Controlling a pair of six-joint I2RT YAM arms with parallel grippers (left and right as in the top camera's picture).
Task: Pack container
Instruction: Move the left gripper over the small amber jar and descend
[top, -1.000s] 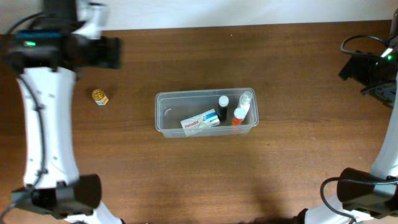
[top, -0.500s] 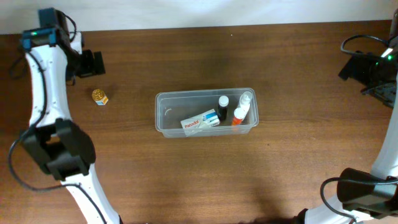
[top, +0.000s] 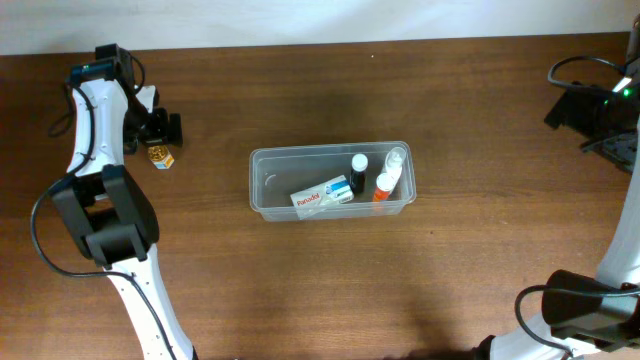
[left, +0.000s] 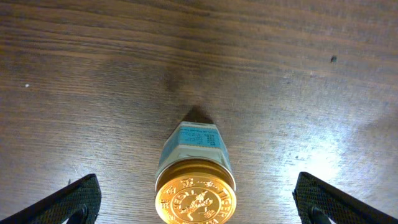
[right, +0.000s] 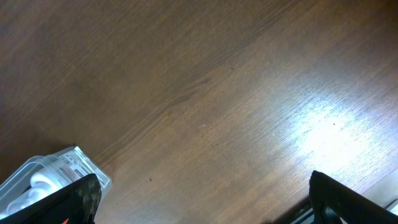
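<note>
**DESK:** Why does the clear plastic rectangular container (top: 262, 195) sit at the middle of the brown wooden table (top: 300, 290)?

**FIELD:** Most likely so that either arm can reach it. It lies dead centre, long side running left to right, well apart from both grippers.

**DESK:** And the arms?

**FIELD:** The right gripper (right: 205, 208) hangs over bare wood at the right end, fingers spread wide and grasping nothing. Only a corner of the container shows at the lower left of its camera. The left gripper (top: 162, 133) hovers near the back left of the table over a small gold-lidded jar with a blue label (left: 196, 180). Its black fingers (left: 78, 199) are splayed either side of the jar without touching it. It appears lined up to close on the one item lying outside the container.

**DESK:** How does the container look?

**FIELD:** It has see-through walls, rounded corners, a raised rim and no lid. The left end is bare. The middle holds a white-and-blue cardboard box (top: 322, 194) lying askew. Packed beside the box are a white-capped bottle (top: 397, 158), a white-capped orange bottle (top: 383, 186) and a white-capped black bottle (top: 358, 165).
</note>
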